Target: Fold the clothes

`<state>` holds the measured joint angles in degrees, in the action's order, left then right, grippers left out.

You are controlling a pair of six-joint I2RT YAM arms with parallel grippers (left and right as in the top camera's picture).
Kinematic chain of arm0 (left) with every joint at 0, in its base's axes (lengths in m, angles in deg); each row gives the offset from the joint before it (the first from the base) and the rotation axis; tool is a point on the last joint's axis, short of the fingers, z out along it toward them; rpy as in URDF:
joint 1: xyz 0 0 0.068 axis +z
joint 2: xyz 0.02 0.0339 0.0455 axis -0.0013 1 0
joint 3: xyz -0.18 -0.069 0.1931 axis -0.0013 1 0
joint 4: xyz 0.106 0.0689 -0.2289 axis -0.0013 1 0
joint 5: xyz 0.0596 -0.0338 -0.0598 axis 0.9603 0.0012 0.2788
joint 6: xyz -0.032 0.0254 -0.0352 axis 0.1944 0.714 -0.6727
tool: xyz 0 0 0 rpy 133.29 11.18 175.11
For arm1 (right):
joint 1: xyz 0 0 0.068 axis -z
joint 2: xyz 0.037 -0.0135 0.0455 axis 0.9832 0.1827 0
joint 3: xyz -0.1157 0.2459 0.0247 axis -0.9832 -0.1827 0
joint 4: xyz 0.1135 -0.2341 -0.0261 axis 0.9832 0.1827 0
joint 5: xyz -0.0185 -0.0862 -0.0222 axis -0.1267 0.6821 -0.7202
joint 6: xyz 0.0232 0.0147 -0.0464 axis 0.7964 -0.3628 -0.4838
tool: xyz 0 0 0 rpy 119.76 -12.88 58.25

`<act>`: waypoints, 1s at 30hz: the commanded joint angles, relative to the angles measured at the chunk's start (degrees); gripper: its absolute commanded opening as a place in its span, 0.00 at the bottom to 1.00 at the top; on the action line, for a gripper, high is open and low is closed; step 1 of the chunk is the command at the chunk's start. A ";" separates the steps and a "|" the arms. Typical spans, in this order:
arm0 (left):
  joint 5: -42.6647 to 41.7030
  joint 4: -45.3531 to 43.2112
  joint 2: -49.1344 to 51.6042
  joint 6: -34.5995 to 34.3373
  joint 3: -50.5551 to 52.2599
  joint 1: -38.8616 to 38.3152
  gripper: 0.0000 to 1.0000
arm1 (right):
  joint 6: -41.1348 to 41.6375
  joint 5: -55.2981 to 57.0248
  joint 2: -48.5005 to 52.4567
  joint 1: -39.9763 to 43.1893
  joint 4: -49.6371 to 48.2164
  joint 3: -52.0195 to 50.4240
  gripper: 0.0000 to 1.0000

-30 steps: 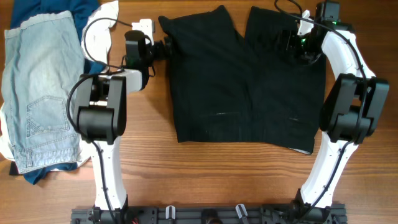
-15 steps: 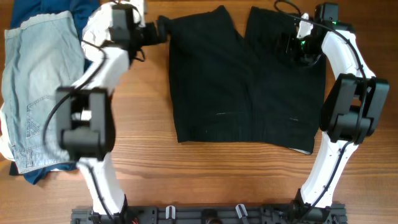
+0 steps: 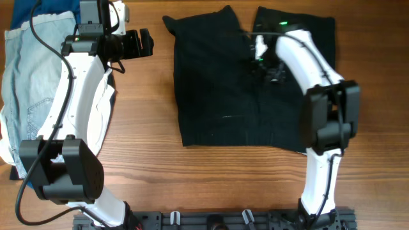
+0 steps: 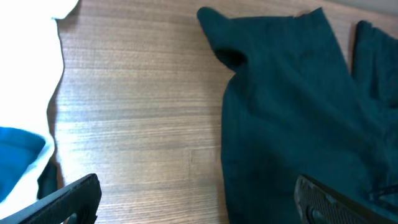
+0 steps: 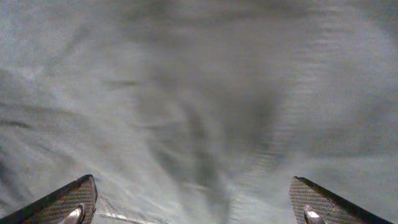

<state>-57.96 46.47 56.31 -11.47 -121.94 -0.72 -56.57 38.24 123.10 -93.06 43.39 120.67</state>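
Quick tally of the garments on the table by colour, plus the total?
Black garment: 1
Light-blue denim shorts: 1
White garment: 1
Blue garment: 1
Total: 4 visible. The three on the left overlap, so more may be hidden under them.

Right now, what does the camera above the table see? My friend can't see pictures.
Black shorts lie spread flat on a wooden table, with the right gripper open over their middle. The left gripper hangs open over bare wood to their left, near light-blue denim shorts.
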 commanded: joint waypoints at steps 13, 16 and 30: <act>-3.30 -3.48 0.48 4.55 -0.09 0.00 1.00 | 10.56 11.28 -1.29 -0.83 -10.32 -17.88 1.00; -5.16 -5.29 1.60 4.52 -0.09 -1.07 1.00 | 8.44 6.34 -1.29 4.15 -13.44 -21.51 1.00; -5.18 -26.03 17.97 3.89 -0.09 -13.20 1.00 | -5.40 -4.00 -7.61 23.50 -15.30 -15.37 1.00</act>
<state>-62.20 27.35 70.89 -8.06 -121.74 -11.89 -56.46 39.85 116.59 -68.56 26.89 102.07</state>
